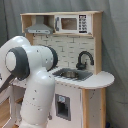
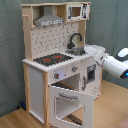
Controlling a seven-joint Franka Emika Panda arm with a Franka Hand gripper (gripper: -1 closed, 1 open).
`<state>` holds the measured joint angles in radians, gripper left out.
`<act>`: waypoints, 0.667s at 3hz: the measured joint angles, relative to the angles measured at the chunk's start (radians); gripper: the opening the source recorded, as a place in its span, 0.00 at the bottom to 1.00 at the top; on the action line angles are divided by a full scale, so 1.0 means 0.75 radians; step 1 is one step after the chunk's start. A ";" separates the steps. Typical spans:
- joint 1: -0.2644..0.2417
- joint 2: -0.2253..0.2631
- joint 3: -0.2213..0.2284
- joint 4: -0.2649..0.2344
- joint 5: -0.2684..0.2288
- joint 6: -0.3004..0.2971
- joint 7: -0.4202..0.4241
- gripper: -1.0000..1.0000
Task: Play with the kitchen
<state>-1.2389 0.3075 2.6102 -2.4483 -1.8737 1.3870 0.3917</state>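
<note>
The kitchen (image 1: 75, 65) stands upright on a wooden floor (image 2: 15, 119) before a grey curtain (image 2: 10, 55), and both exterior views show it from different angles. In the first exterior view, the white arm (image 1: 35, 85) fills the first exterior view's left and near foreground, hiding the stove side of the worktop (image 1: 100, 79). What stays visible there is the black faucet (image 1: 84, 59) curving over the sink (image 1: 72, 74), the grey hood (image 1: 39, 29) at upper left, the microwave (image 1: 70, 23) beside it, and a small dark panel (image 1: 62, 106) on the white front.

The second exterior view shows what the arm blocks in the other: the black stovetop (image 2: 52, 59) with red rings, two knobs (image 2: 65, 73) under it, and the oven door (image 2: 71, 102) swung down and open, its window facing outward. The hood (image 2: 50, 21) and pegboard back (image 2: 52, 37) sit above the stovetop, with the faucet (image 2: 75, 40) farther right.

Here the arm (image 2: 107, 60) reaches in from the second exterior view's right, its white tip close to the sink end of the worktop, seemingly just beside the cabinet's upper front. The end effector itself cannot be made out in either view, so how far it is open, or whether it holds anything, cannot be told.
</note>
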 joint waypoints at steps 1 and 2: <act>-0.010 0.057 -0.006 -0.107 -0.023 0.000 0.099 1.00; -0.026 0.071 -0.018 -0.192 -0.027 0.001 0.203 1.00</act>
<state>-1.2584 0.3605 2.5970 -2.5922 -1.8937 1.3880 0.5437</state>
